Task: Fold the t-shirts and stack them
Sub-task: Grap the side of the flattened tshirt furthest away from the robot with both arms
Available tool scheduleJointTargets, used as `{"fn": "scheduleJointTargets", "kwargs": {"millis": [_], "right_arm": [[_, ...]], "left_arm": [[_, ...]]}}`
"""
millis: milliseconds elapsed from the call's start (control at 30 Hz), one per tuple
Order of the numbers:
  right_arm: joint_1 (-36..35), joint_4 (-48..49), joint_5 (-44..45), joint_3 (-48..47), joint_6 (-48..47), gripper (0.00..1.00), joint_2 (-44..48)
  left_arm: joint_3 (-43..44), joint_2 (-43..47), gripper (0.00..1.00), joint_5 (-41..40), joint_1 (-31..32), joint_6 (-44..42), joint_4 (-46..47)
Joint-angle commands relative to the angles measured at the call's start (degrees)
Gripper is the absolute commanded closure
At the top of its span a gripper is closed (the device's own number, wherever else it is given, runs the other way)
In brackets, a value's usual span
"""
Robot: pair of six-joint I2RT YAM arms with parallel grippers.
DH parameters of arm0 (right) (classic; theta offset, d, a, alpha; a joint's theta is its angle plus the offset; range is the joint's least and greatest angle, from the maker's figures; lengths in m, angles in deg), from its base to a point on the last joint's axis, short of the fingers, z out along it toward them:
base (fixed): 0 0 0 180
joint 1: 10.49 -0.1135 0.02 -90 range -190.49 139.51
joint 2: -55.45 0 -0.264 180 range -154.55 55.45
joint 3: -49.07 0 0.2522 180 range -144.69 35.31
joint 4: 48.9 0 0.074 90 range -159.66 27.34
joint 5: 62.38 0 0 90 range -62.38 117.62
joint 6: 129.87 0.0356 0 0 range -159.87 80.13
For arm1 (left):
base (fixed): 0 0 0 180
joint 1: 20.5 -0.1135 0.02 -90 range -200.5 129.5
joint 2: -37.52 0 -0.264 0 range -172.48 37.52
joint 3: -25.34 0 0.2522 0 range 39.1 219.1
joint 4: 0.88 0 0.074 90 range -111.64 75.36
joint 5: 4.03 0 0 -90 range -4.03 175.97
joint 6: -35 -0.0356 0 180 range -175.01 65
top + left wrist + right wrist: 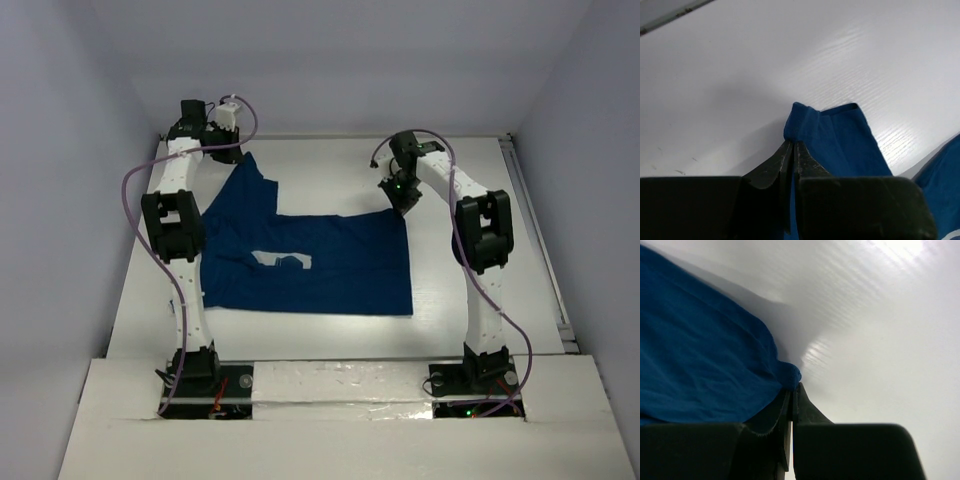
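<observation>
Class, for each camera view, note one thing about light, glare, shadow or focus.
Top external: soft, even light, t-shirt sharp. Left wrist: glare streaks on the table, soft shadow left of the t-shirt. Right wrist: strong glare at top right, jaws in dark silhouette.

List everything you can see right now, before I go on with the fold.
t-shirt: one, dark blue, spread on the table's middle and left, one part reaching toward the far left.
printed graphic: one, white, on the t-shirt.
table: one, white, under everything.
cables: two, purple, one along each arm.
arms: two, white with black joints, bases at the near edge.
left fingers: one pair, black, shut on a t-shirt edge at far left.
right fingers: one pair, black, shut on the t-shirt's far right corner.
</observation>
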Motion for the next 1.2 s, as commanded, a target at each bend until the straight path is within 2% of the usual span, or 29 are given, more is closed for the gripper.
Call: {"fn": "scheduleJointTargets", "kwargs": {"millis": [0, 200, 367, 733, 867, 1000, 1167], "right_arm": [[0.9, 1.7, 1.8, -4.8, 0.6, 1.00, -0.3], [2.0, 2.4, 6.2, -6.7, 1.3, 1.00, -2.2], [2.0, 2.6, 5.7, -4.6, 0.7, 1.00, -0.8], [2.0, 10.7, 2.5, 8.5, -2.8, 1.00, 7.4], [2.0, 12.0, 2.4, 11.2, -3.4, 1.00, 8.7], [2.0, 14.2, 2.1, 13.0, -3.5, 1.00, 11.0], [2.0, 17.7, 1.3, 15.1, -3.5, 1.00, 13.7]], "left_arm": [[2.8, 3.3, 1.00, -0.8, -0.2, 1.9, 2.6], [2.4, 3.2, 1.00, -0.4, -0.2, 2.2, 2.9], [-0.6, 5.5, 1.00, 2.4, -0.9, 1.0, 3.4], [-16.0, 17.2, 1.00, 11.7, -3.2, -10.3, 2.1], [-21.7, 20.6, 1.00, 13.0, -5.6, -13.7, 2.0], [-27.4, 24.0, 1.00, 17.8, -8.7, -16.2, 2.2], [-30.2, 25.9, 1.00, 20.7, -9.3, -20.6, -1.0]]}}
